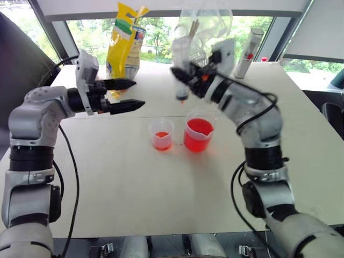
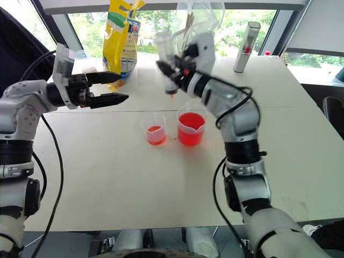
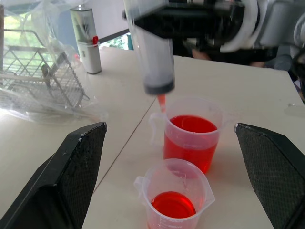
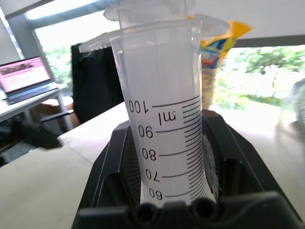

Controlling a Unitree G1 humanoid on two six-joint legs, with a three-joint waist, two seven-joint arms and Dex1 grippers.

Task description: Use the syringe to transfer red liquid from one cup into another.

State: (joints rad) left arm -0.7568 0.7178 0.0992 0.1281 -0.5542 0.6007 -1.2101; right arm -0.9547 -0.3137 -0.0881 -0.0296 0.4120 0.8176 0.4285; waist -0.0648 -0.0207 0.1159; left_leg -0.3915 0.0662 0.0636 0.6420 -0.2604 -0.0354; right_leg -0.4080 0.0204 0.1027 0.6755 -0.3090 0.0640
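Right gripper [image 1: 189, 77] pinching the syringe [image 1: 181, 67] upright, reddish tip down, just above the larger cup [image 1: 198, 135] of red liquid [image 1: 195, 141]. Smaller cup [image 1: 162, 134] beside it. Left gripper [image 1: 130, 93] spread wide, apart.

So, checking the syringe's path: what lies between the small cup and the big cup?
Only bare table: the head view shows a narrow gap between small cup and big cup, apart, nothing in it.

Syringe [image 4: 164, 119]: clear smooth plastic. Cups [image 3: 190, 138]: translucent glossy plastic. Bench [image 1: 134, 188]: matt pale surface. Gripper fingers [image 3: 78, 167]: black, textured.
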